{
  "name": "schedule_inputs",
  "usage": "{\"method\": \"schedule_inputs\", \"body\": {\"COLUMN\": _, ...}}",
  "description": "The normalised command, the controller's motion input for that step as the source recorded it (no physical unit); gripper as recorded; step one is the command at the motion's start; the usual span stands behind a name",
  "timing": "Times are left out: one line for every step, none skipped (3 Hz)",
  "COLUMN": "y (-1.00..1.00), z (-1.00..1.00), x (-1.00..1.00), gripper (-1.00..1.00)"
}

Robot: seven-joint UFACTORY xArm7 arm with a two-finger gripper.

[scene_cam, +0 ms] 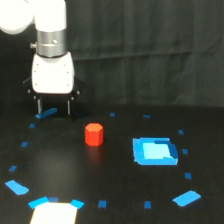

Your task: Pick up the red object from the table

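Black table (120, 170) is being left uncluttered; red object (94, 134) is sitting upright, below-right of gripper (54, 106), whose fingers are spread, empty, for approach.

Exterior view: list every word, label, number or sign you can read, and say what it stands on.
None: no readable text anywhere.
The red object is plain.
The blue tape patches on the table carry no marks.
The white gripper body shows no label or brand.
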Motion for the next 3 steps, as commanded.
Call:
{"method": "schedule_inputs", "body": {"y": -1.00, "z": -1.00, "x": 1.00, "gripper": 0.01}}
{"method": "schedule_inputs", "body": {"y": -0.63, "z": -0.73, "x": 1.00, "gripper": 0.76}}
{"method": "schedule_inputs", "body": {"y": -0.58, "z": -1.00, "x": 1.00, "gripper": -0.43}}
